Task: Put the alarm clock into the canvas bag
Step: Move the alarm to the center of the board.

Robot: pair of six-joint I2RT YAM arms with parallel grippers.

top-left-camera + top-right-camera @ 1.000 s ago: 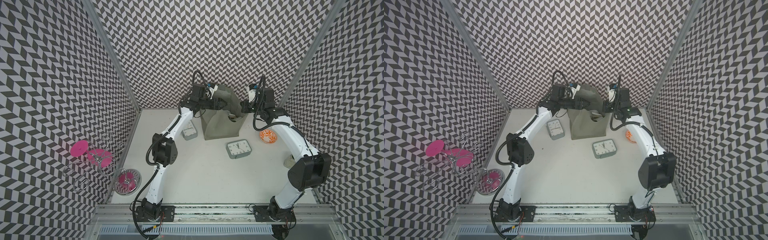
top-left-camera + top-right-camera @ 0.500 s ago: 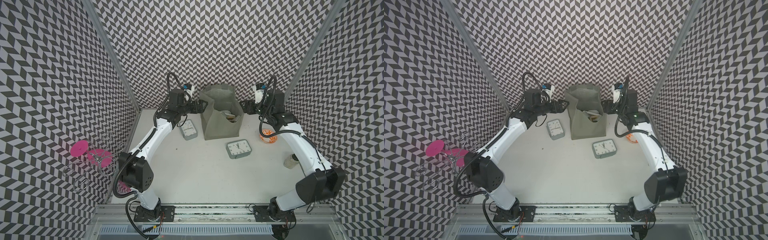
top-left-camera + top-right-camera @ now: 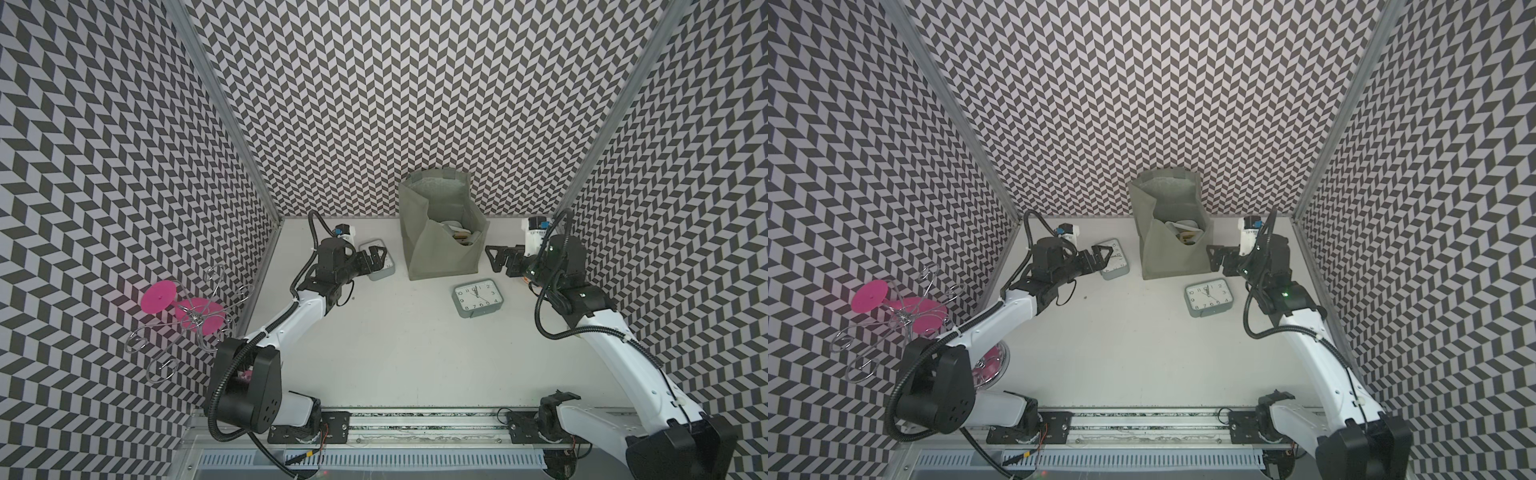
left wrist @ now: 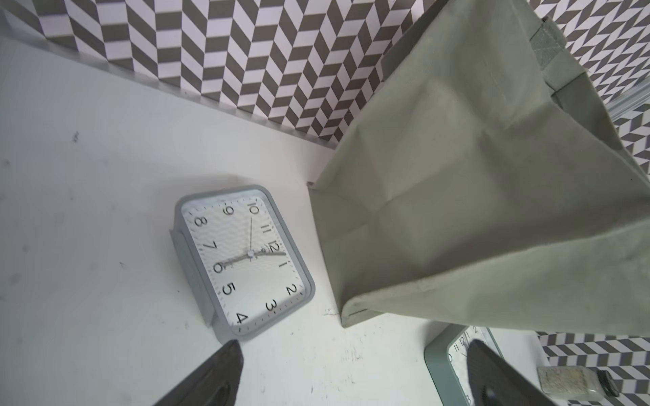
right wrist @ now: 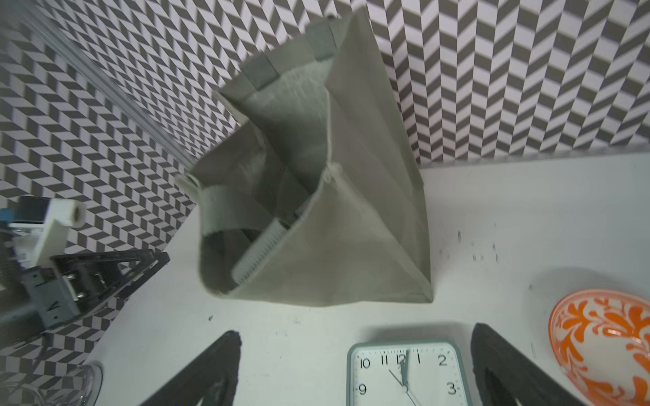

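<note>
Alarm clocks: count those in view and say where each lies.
2. The left clock lies beside the canvas bag; the front clock before it. The bag may hide more.

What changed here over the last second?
The right claw opened, releasing the tall grey-green canvas bag. It and the left claw drew back sideways from the bag's top, both open. The bag's bunched top straightened. The rectangular grey alarm clock before the bag and its twin stayed flat on the white table.
</note>
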